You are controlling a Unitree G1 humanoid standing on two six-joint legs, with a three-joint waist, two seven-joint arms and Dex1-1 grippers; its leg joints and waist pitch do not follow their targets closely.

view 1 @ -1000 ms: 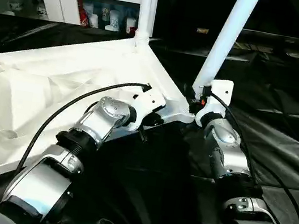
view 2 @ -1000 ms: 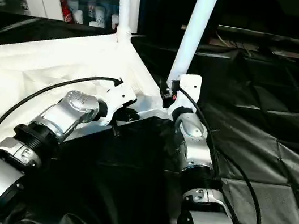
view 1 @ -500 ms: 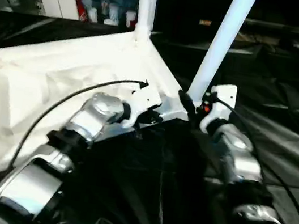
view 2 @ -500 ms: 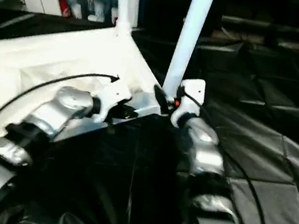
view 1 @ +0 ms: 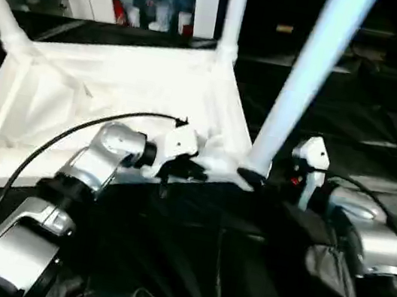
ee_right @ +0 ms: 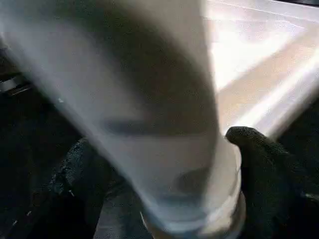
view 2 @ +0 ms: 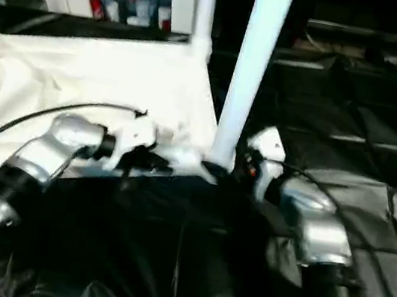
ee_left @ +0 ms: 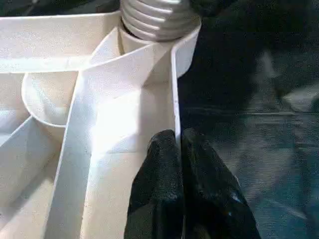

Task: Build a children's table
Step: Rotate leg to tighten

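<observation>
The white table (view 1: 108, 95) lies upside down on the black sheet (view 1: 382, 141), ribbed underside up, legs rising from its corners. The near-right leg (view 1: 308, 83) stands at the corner closest to both arms. The left gripper (ee_left: 179, 144) is pinched together on the thin rim there; its wrist view shows the leg's threaded end in its socket. The right gripper (ee_right: 164, 164) has its fingers (ee_right: 269, 164) spread either side of that leg's base, whether touching I cannot tell.
</observation>
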